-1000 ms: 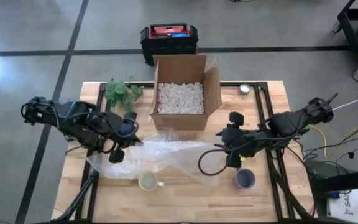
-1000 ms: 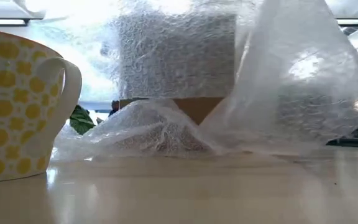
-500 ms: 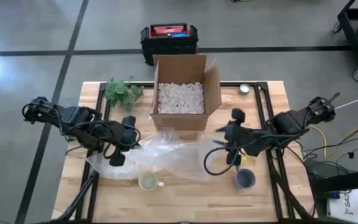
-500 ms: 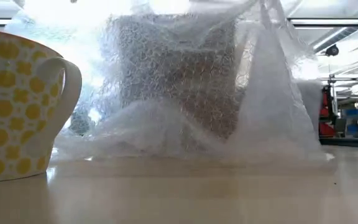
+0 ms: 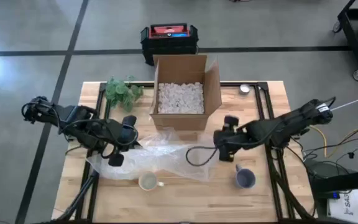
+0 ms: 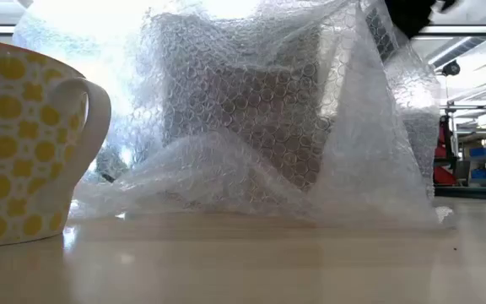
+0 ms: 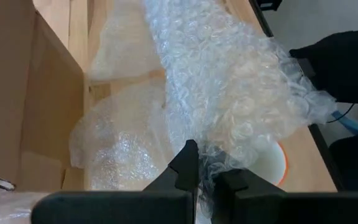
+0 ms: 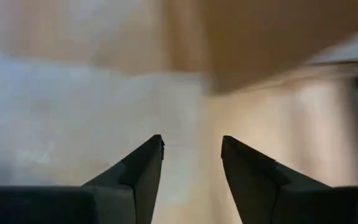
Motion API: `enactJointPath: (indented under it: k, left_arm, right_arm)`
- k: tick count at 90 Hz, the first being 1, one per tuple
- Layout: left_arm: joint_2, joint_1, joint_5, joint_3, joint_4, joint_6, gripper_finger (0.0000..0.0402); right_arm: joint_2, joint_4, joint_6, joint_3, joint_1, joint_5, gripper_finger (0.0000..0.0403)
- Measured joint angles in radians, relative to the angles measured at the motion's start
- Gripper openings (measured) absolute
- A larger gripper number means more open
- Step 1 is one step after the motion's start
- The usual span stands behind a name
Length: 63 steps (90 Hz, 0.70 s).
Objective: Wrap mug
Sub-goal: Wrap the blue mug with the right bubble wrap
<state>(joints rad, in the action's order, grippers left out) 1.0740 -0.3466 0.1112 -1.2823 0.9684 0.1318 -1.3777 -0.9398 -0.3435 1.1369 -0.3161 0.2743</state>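
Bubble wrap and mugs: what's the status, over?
Left hand shut on bubble wrap. Right hand open, over the wrap's right edge. Yellow-dotted mug unwrapped, beside the sheet.

Even overhead light is falling on the table [image 5: 272, 193] in the high view, with only soft, short shadows under the arms, and a pale glare is showing on the floor at the far left edge. In the low view strong backlight is coming from windows behind, blowing out the top and shining through the wrap [image 6: 285, 127]; the close mug [image 6: 24, 143] is looking slightly soft. In the left wrist view the wrap is glinting and the near box [image 7: 17, 93] wall is sitting in shade. The right wrist view is smearing into heavy blur, only its dark fingers [image 8: 135, 177] staying crisp.
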Motion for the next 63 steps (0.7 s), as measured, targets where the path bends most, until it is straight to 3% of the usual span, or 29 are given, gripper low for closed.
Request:
enactJointPath:
  k: [10, 19, 39, 63]
  left_arm:
    - [-0.003, 0.000, 0.033, 0.000, 0.019, -0.009, 0.0000]
    - [-0.003, 0.001, 0.109, 0.000, 0.068, -0.029, 0.0000]
    - [-0.002, 0.002, 0.370, 0.000, 0.111, -0.121, 0.0000]
    - [0.002, 0.002, 0.380, 0.000, 0.088, -0.145, 0.0020]
  right_arm:
    - [0.000, 0.106, -0.009, -0.099, -0.025, -0.196, 0.0120]
    - [0.001, 0.098, -0.062, -0.156, -0.040, -0.248, 0.0101]
    - [0.005, 0.081, -0.088, -0.173, -0.039, -0.181, 0.0062]
    - [0.007, 0.082, -0.036, -0.105, -0.039, -0.078, 0.0033]
